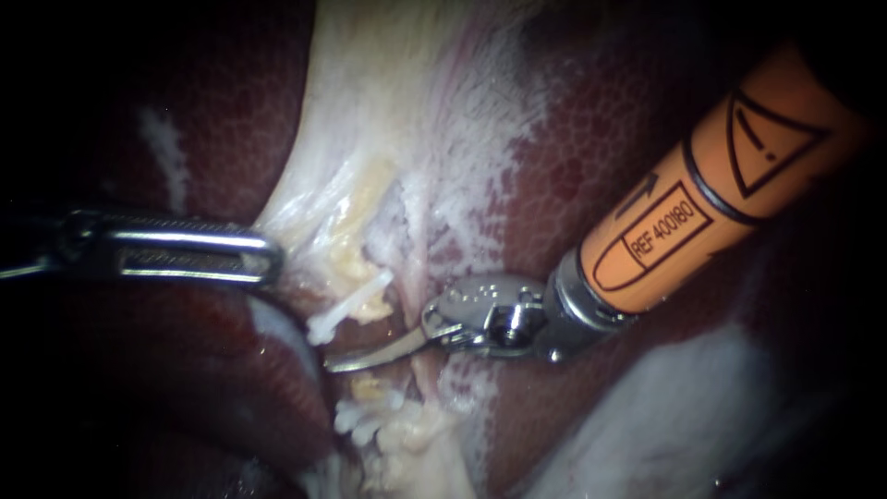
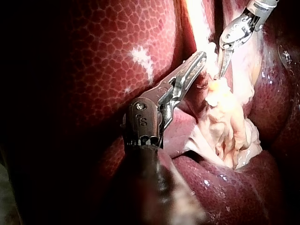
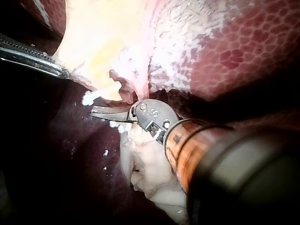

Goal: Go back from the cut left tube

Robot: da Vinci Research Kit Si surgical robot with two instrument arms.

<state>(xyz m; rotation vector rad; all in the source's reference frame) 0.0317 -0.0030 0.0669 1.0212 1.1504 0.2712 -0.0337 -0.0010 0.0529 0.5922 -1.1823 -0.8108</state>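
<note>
Cut tube (image 1: 373, 310): left of centre in the endoscope view, at the lower edge of the pale tissue; two ends stand apart with a gap between them
upper end: yellowish stub, a white clip across it
lower end (image 1: 411, 434): lumpy, pale, below the gap
upper clip (image 1: 349, 310): lies slanted, free end towards the dark fold under the left instrument; in the right wrist view (image 3: 96, 97) it sits just beside the blade tips
lower clips (image 1: 365, 418): small white cluster on the lower end; cannot tell how many
right instrument (image 1: 337, 363): orange shaft from the upper right, metal wrist, curved blades; blades pressed together with nothing between them; they lie in the gap between the two ends, tips near the upper clip; contact with tissue cannot be told; same pose in the right wrist view (image 3: 96, 111)
left instrument (image 1: 263, 257): long slotted jaws from the left, lying level; jaws closed on the edge of the pale tissue at their tips; the left wrist view (image 2: 199, 61) shows the jaws close together, tips at that edge
pale tissue (image 1: 388, 120): whitish sheet running down from the top, narrowing towards the clips
liver (image 1: 573, 166): dark red, mottled, on both sides of the pale tissue
spacing: the two instruments are apart, with the upper clip between their tips
</note>
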